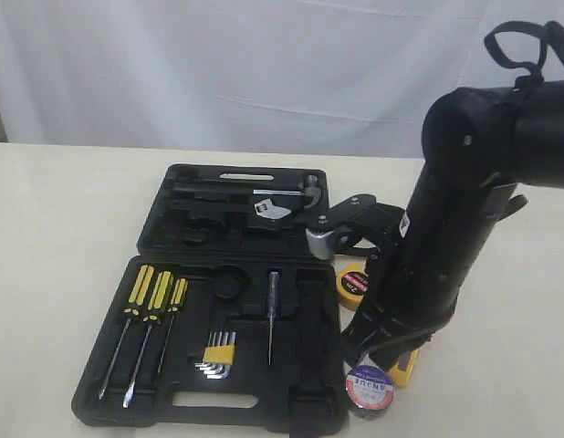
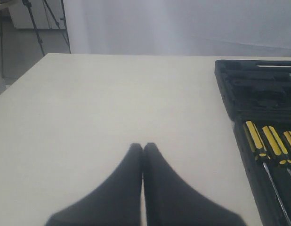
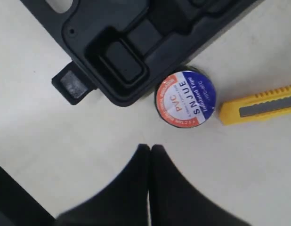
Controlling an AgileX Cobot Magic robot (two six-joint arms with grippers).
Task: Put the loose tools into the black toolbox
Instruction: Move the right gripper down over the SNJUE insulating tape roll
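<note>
black tape roll with white-blue label [image 3: 185, 99] risks a shove from the right gripper [image 3: 150, 147], jaws closed like the left gripper [image 2: 143, 145].

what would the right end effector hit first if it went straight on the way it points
Probably the bare table, just short of the PVC tape roll beside the toolbox corner; depth is unclear.

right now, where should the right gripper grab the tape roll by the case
Probably from straight above, across the outer rim: the tape roll lies flat, label up. Close on the sides away from the toolbox corner and utility knife.
</note>
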